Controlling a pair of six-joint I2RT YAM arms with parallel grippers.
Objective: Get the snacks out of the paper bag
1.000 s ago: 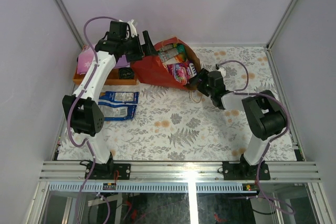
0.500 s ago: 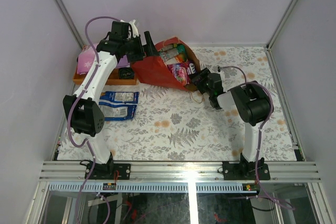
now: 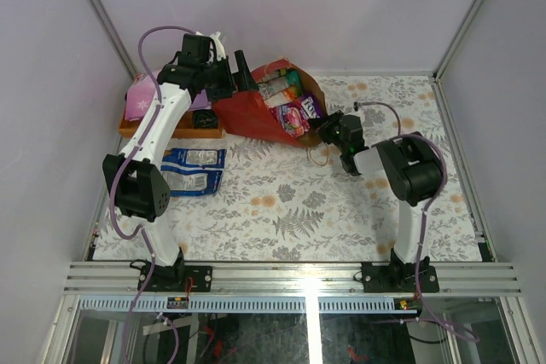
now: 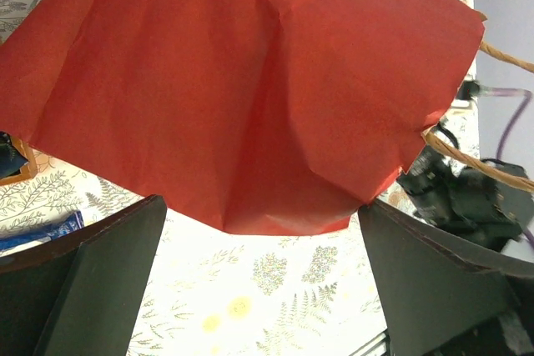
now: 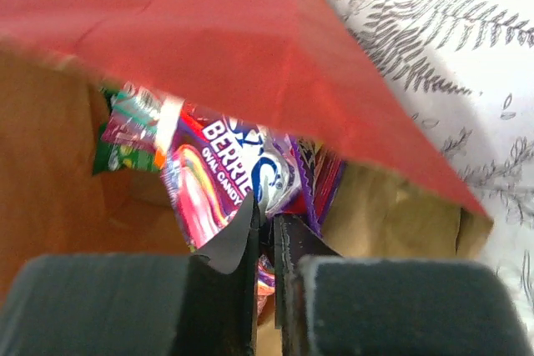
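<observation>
1. The paper bag (image 3: 252, 112) is seen lying on its side at the far left-centre of the table (image 3: 341, 210). Its mouth is turned toward the right arm, and the brown lining is visible inside.
2. The snacks (image 3: 290, 106) are seen bunched just inside the mouth, still within the bag.
3. The right gripper (image 3: 322, 125) is placed at the mouth. In the right wrist view its fingers (image 5: 242, 239) are pressed almost together, leaving only a thin slit.
4. The silvery edge of a purple-magenta packet (image 5: 217, 172) is caught in that slit, so the packet is taken as pinched.
5. A green packet (image 5: 125, 156) is seen deeper in the bag, behind the purple-magenta one.
6. The left gripper (image 3: 243, 74) is held over the closed rear end of the bag. In the left wrist view its fingers (image 4: 108, 273) are spread wide, with the red wall (image 4: 250, 81) ahead of the gap. Contact with the paper cannot be told.
7. A loop handle (image 3: 320, 158) is laid on the table by the mouth.
8. Two blue-and-white packets (image 3: 194, 168) are laid flat on the table beside the left arm, well apart from the bag.
9. A wooden tray (image 3: 141, 131) is set left of the bag, with a purple cloth (image 3: 139, 98) on it.
</observation>
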